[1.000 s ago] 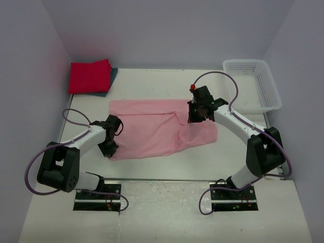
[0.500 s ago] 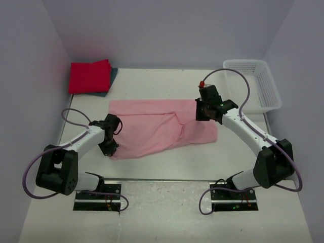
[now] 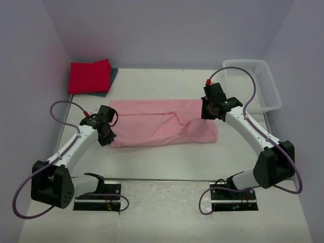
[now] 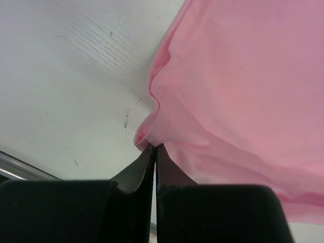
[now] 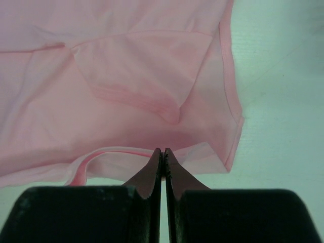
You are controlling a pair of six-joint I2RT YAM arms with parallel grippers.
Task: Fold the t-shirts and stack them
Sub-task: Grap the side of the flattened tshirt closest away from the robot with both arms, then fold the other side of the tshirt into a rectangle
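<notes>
While left gripper point(image 4: 154, 148) and right gripper point(image 5: 162, 151) pinch its ends, the pink t-shirt point(image 3: 157, 124) lies between.

Top view: even, diffuse overhead light was recorded; the table point(image 3: 167, 162) was rendered bright, and only faint, soft shadows were cast along the pink shirt point(image 3: 162, 126). Wrist views: the fingers point(image 4: 134, 174) were reduced to near-black shapes without detail; no glare was registered on the cloth.
</notes>
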